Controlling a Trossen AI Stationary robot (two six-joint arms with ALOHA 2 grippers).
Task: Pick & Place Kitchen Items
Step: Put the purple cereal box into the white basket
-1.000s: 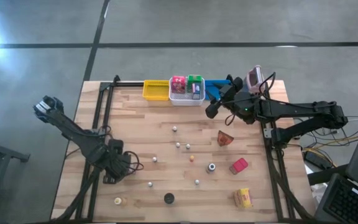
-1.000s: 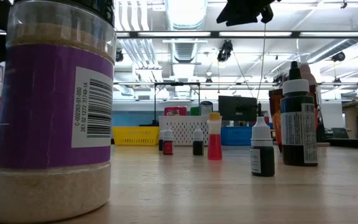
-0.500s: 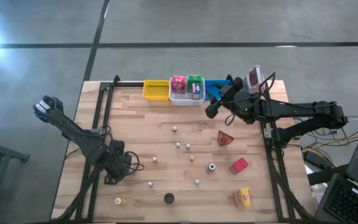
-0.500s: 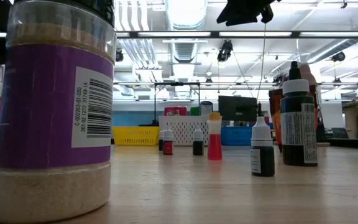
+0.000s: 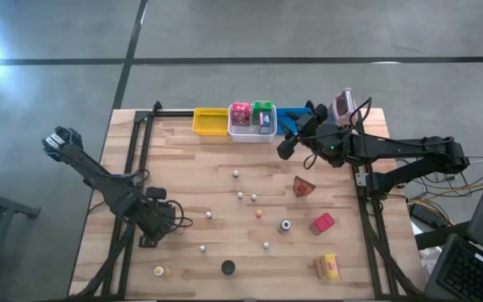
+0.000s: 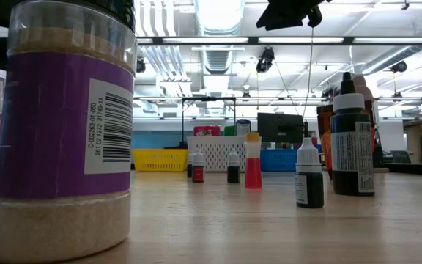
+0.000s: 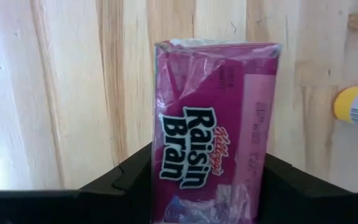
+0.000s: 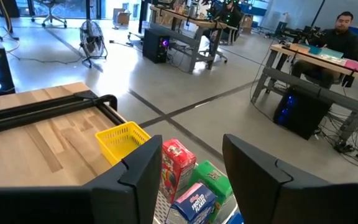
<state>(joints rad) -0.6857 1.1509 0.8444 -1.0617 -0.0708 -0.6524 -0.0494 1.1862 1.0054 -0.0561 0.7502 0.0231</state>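
Down on the left side of the worktop [image 5: 216,180], well apart from the bins: left claw [image 5: 161,220], straddling a pink Raisin Bran box [image 7: 213,124] that stands upright. Seen from the left wrist, one dark finger [image 7: 126,177] against each long side of the box. Cannot tell whether pressing or merely flanking, so no firm grip to claim. Long axis of the box straight ahead of the claw, in line with the fingers, near end tucked between them, far end pointing away. Narrow width across the jaws, then, which suits a squeeze with no turn of the wrist. Clearly the nearer arm for this item. Far side of the worktop: right claw [image 5: 285,149], released and holding nothing, hovering just beside the white bin [image 5: 235,134] that already carries red, green and blue cereal boxes. Likely call for the next move: clamp on the long sides, lift level, carry towards the bins.
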